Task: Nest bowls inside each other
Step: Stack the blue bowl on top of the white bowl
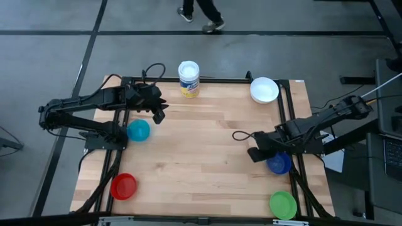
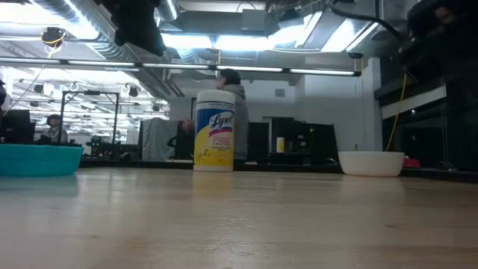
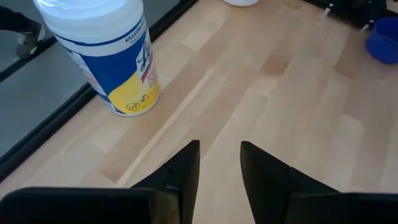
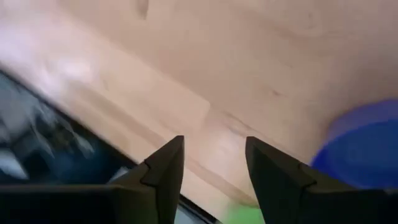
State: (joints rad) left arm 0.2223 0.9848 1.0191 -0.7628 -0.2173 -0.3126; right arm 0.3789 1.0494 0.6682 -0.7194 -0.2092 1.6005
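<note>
Five bowls rest on their bases on the wooden table: white (image 1: 264, 90) at the far right, light blue (image 1: 138, 130) at the left edge, red (image 1: 124, 186) near left, green (image 1: 283, 204) near right, dark blue (image 1: 280, 164) at the right edge, partly under my right arm. My right gripper (image 1: 254, 154) hangs open just left of the dark blue bowl (image 4: 364, 146), its fingers (image 4: 214, 165) over bare wood. My left gripper (image 1: 159, 115) stands open above the table's far left, beyond the light blue bowl, with only wood between its fingers (image 3: 219, 168).
A tall white wipes container with a yellow label (image 1: 188, 78) stands at the far edge, close to my left gripper (image 3: 102, 56). A black cable loop (image 1: 240, 135) sticks out from my right arm. A person walks on the floor beyond the table (image 1: 204, 12).
</note>
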